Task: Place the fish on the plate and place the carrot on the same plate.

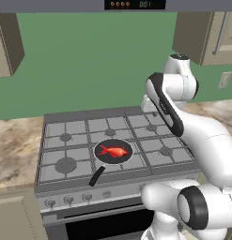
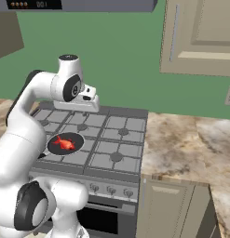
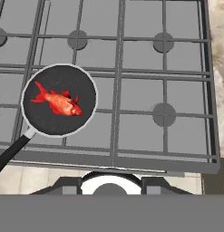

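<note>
The stove (image 1: 117,140) spans the middle between marbled desk (image 2: 191,139) stretches; on its front grate sits a black frying pan (image 1: 112,152) holding the fish (image 1: 112,151), which lies flat and well apart from the pincer (image 2: 86,98) raised above the back burners. The fish looks light, stiff and probably slick; gripping across its thick mid-body seems best. Whether the pincer is open I cannot tell.

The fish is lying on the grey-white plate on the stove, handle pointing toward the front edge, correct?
Not quite. The fish lies in a black frying pan, not on a plate, as the hand view shows. The pan does sit on the stove, its handle pointing toward the front edge.
</note>
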Motion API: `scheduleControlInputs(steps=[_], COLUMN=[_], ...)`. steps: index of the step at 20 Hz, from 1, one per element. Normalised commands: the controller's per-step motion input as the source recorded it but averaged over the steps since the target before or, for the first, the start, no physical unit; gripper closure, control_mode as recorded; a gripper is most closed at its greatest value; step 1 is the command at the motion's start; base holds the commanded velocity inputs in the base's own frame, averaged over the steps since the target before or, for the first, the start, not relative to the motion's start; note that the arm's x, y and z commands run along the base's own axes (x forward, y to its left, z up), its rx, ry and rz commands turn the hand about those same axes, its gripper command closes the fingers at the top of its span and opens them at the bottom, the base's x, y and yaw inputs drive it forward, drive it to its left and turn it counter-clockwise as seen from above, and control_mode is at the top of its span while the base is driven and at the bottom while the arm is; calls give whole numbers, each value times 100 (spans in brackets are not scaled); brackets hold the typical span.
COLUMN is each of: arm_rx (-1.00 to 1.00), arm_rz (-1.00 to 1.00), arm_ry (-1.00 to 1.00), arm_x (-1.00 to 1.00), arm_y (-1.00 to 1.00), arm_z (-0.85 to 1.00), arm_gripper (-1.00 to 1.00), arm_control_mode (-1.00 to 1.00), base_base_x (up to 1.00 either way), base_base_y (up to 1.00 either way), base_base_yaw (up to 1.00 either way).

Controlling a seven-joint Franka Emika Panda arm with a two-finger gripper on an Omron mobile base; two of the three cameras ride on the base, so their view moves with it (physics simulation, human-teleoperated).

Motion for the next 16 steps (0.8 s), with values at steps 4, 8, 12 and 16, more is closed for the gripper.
scheduleControlInputs(steps=[4,8,12,16], arm_rx=[2,1,-2,-4], arm_rz=[0,9,23,27], arm_ry=[-2,8,12,14], arm_x=[-7,-13,-16,-1], arm_y=[18,92,89,71], arm_z=[-1,-37,-67,-68], arm_gripper=[-100,-100,-100,-100], arm_control_mode=[-100,-100,-100,-100], base_base_x=[0,0,0,0], base_base_y=[0,0,0,0], base_base_yaw=[0,0,0,0])
